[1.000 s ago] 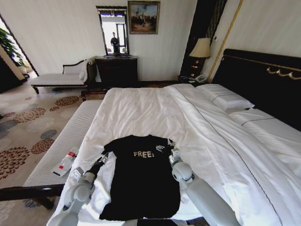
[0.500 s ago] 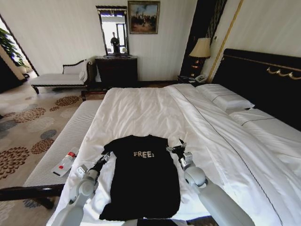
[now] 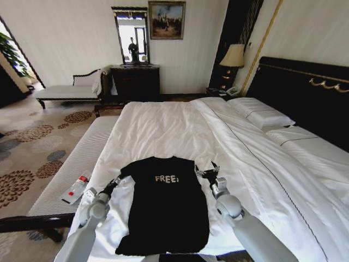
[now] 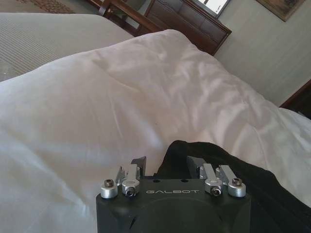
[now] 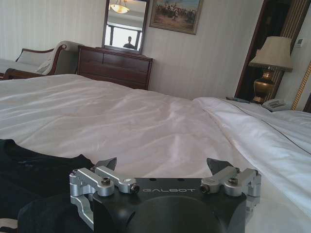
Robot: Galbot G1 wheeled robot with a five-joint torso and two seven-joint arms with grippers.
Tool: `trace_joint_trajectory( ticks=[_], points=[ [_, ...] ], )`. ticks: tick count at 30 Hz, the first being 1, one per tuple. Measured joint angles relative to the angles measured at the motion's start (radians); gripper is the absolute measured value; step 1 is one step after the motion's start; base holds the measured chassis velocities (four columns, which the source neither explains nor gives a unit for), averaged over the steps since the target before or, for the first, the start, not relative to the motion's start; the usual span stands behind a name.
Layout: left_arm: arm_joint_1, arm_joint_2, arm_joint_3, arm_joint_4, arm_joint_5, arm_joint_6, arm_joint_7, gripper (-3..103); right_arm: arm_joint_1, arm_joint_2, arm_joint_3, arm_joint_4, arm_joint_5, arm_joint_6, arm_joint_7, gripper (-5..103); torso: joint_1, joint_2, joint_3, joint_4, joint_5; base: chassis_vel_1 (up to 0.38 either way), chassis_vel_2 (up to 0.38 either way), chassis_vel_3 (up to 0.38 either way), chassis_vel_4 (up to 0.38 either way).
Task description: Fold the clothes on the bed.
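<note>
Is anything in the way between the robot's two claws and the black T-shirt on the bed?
Nothing visible. The left gripper and right gripper, both open, sit either side of the T-shirt, at its sleeves, with just white duvet between.

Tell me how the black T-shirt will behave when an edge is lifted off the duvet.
The T-shirt lies flat and thin on the duvet, so it will probably drape limply. Its sleeve edge already curls in soft folds, suggesting light, floppy cloth. The duvet beneath looks soft and wrinkled, so it may bunch or get pinched along with it.
</note>
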Motion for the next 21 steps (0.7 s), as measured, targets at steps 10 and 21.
trace_joint_trajectory(
  ticks=[10, 21],
  points=[
    [-0.018, 0.005, 0.041, 0.034, 0.015, 0.002, 0.000, 40, 0.002, -0.006, 0.010, 0.004, 0.013, -0.010, 0.013, 100, 0.000, 0.000, 0.000, 0.0000, -0.0001, 0.000, 0.000, 0.000, 0.000],
    [-0.025, 0.004, 0.048, 0.059, 0.051, 0.009, -0.017, 21, 0.005, -0.011, 0.012, 0.012, 0.031, -0.016, 0.025, 100, 0.000, 0.000, 0.000, 0.0000, -0.0001, 0.000, 0.000, 0.000, 0.000]
  ],
)
